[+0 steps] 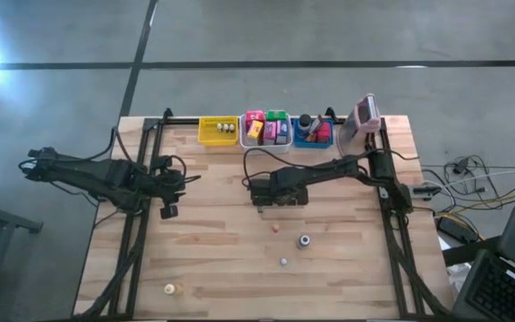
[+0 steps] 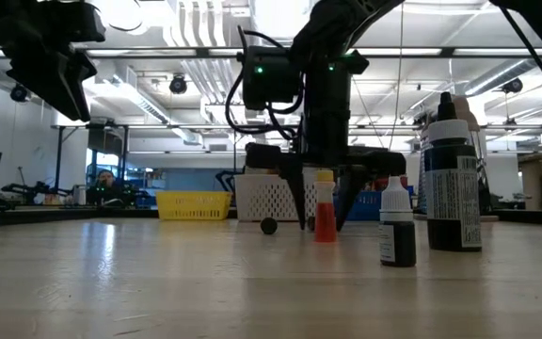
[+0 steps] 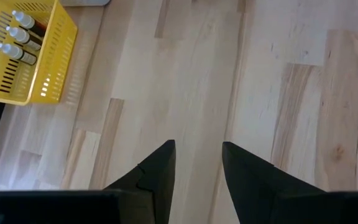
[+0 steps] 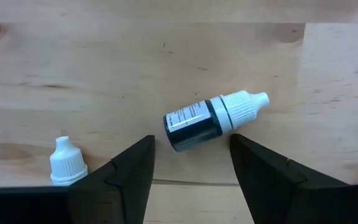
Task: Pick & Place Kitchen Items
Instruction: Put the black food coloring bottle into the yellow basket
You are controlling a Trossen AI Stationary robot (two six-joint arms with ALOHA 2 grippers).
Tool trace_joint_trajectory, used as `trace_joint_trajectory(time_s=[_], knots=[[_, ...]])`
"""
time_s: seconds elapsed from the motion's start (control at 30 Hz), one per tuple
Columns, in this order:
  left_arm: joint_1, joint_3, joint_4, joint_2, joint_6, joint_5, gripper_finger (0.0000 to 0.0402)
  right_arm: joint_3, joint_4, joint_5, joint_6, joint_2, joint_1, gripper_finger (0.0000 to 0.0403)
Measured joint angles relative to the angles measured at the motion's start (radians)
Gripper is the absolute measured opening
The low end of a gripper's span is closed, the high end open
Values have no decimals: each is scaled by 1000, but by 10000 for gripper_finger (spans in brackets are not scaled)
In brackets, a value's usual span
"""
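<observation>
Right claw [image 4: 191, 165] held open over pale plank counter [image 4: 104, 74]; dark dropper bottle [image 4: 213, 120], ribbed white cap, seen lying between tapered black fingers. Left claw [image 3: 197, 168] open, empty, near slotted yellow bin [image 3: 23, 56].

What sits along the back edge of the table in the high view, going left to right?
Yellow slotted plastic bin with small dropper bottles → white bin packed with coloured packets → blue bin holding dark bottles → pink-grey upright device.
</observation>
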Motion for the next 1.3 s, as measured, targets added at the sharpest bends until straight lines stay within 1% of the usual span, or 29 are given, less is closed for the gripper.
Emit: trace_joint_trajectory(time_s=[0.17, 0.3, 0.43, 0.7, 0.9, 1.3], knots=[[0, 0, -4, 0, -1, 2, 138, 0, 10, -15, 23, 0, 15, 213], [0, 0, -5, 0, -1, 2, 138, 0, 15, 5, 39, 0, 21, 216], [0, 0, -9, 0, -6, 2, 138, 0, 16, 20, 11, 0, 17, 211], [0, 1, -34, 0, -30, 3, 138, 0, 15, 12, -39, 1, 0, 204], [0, 1, -47, 0, -39, 15, 138, 0, 16, 9, -85, 1, -11, 219], [0, 1, -49, 0, -46, 26, 138, 2, 18, 13, -120, 1, -38, 252]])
